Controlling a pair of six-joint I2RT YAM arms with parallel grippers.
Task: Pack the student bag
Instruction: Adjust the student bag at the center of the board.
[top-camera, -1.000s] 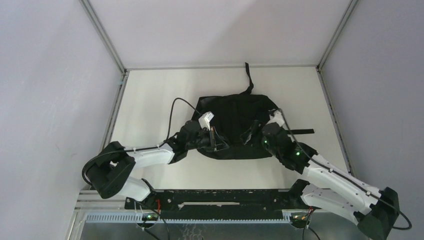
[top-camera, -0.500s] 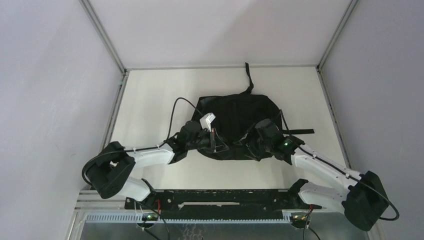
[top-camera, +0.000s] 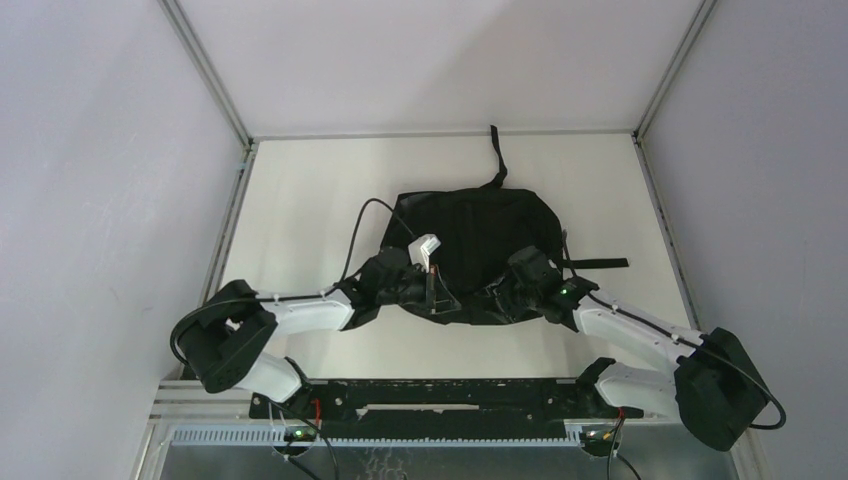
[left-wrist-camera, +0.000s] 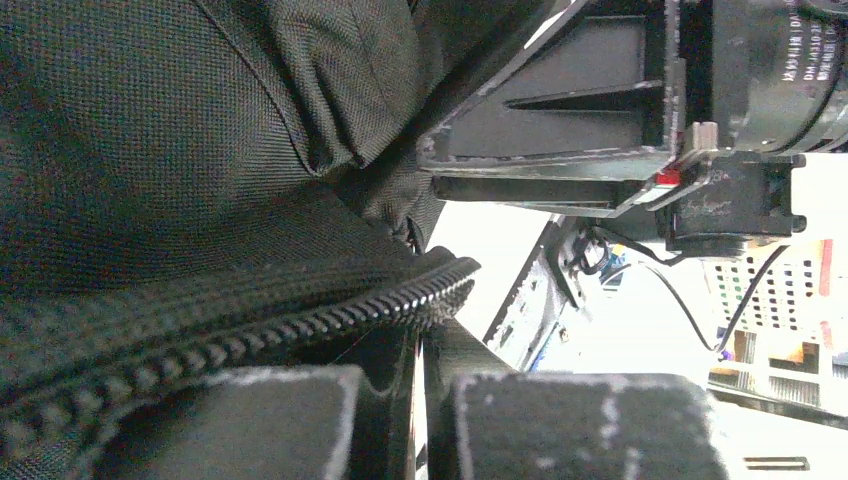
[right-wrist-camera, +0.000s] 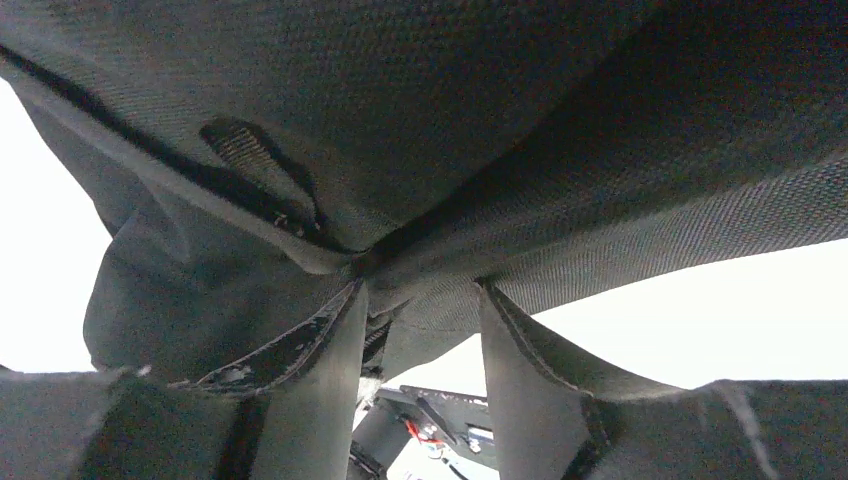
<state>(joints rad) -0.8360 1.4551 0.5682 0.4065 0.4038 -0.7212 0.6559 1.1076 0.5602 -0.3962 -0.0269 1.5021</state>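
Note:
The student bag is a floppy black fabric backpack lying mid-table. My left gripper holds its near edge; in the left wrist view the left gripper has its jaws pressed together at the zipper edge. My right gripper is at the near edge too, just right of the left one. The right wrist view has the right gripper with its fingers apart, and a fold of the student bag hangs over and between the tips.
One black strap trails toward the back wall and another strap lies out to the right. A black mounting rail runs along the near edge. Grey walls and metal frame posts enclose the table.
My right arm has swung left and down to the bag's near edge, and its jaws have narrowed. The left gripper shifted slightly toward the near edge, still holding the bag.

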